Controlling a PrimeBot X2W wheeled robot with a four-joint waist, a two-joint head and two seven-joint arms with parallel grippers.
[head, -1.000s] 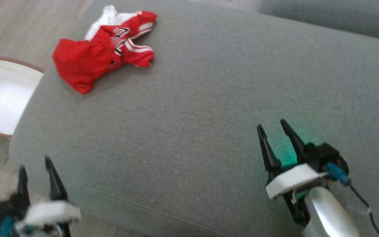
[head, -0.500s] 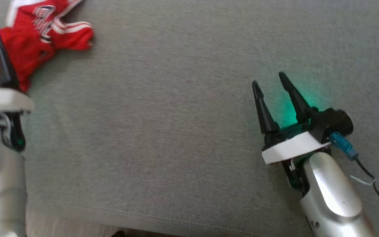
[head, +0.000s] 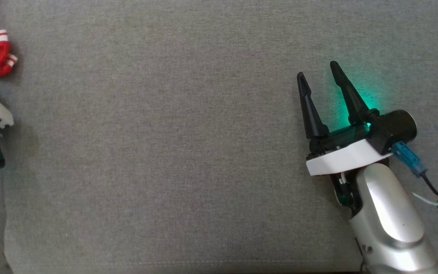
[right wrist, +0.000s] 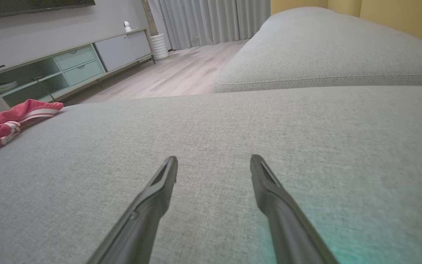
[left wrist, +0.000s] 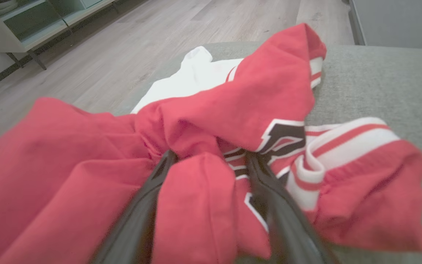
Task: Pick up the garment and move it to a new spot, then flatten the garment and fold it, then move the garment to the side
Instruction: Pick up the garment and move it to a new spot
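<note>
L gripper (left wrist: 210,156) wide, astride garment (left wrist: 60,161)

The garment (left wrist: 255,99) is showing bright red. White-and-red stripes are running along its trim at 3 o'clock in the left wrist view, a black letter edged in white is sitting at the middle, and a plain white part is lying at 12 o'clock. The left gripper (left wrist: 211,157) is showing dark fingers against the red. The sofa cushion (head: 165,133) is showing a plain, finely woven grey. The right gripper (head: 317,68) is showing black fingers, a white plate (head: 340,160) and a silver forearm (head: 390,217), with a blue connector (head: 407,160) at its 3 o'clock. A green glow (head: 367,95) is tinting the grey beside it. The floor (left wrist: 159,36) is showing pale wood grain, the cabinet (right wrist: 68,66) mint green and grey, and the wall (right wrist: 398,14) pale grey.
</note>
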